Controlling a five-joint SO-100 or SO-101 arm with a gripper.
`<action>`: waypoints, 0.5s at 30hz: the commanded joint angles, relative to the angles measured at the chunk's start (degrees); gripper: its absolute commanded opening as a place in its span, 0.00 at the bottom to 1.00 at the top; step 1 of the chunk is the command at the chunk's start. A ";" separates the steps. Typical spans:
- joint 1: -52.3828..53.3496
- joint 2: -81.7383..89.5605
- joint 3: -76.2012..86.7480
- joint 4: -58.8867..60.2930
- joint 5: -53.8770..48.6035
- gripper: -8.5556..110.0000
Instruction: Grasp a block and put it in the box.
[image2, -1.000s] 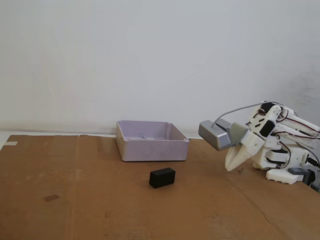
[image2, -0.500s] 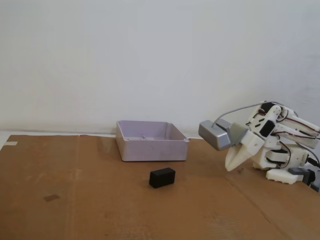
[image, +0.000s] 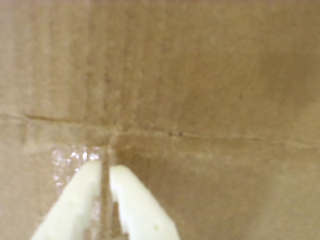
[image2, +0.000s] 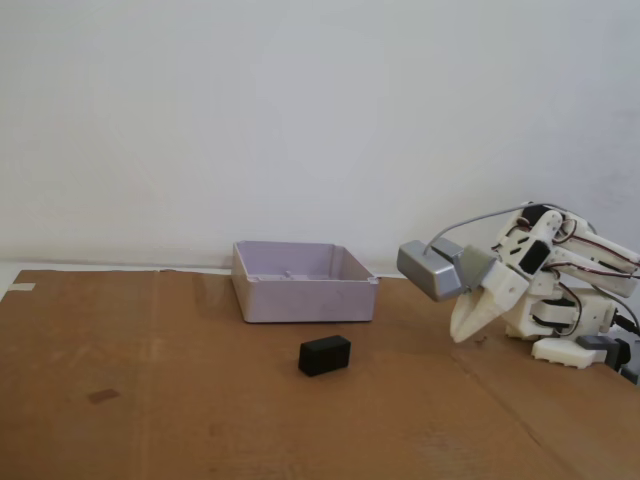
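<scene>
A small black block (image2: 325, 354) lies on the brown cardboard, just in front of the pale lavender box (image2: 303, 281). The box looks empty from this angle. My white gripper (image2: 457, 337) is folded back at the right, well to the right of the block, its tips pointing down just above the cardboard. In the wrist view the gripper (image: 106, 167) enters from the bottom with its two white fingers nearly touching and nothing between them. Neither block nor box shows in the wrist view.
The arm's white base (image2: 575, 325) stands at the right edge of the cardboard sheet (image2: 200, 420). A grey camera housing (image2: 432, 269) rides on the wrist. A cardboard seam (image: 200, 135) and a patch of clear tape (image: 67, 160) lie under the gripper. A white wall stands behind.
</scene>
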 joint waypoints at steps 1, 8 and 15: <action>0.88 1.58 2.37 9.67 -0.18 0.08; 0.88 1.58 2.37 9.67 -0.18 0.08; 0.88 0.88 2.37 9.49 -0.18 0.07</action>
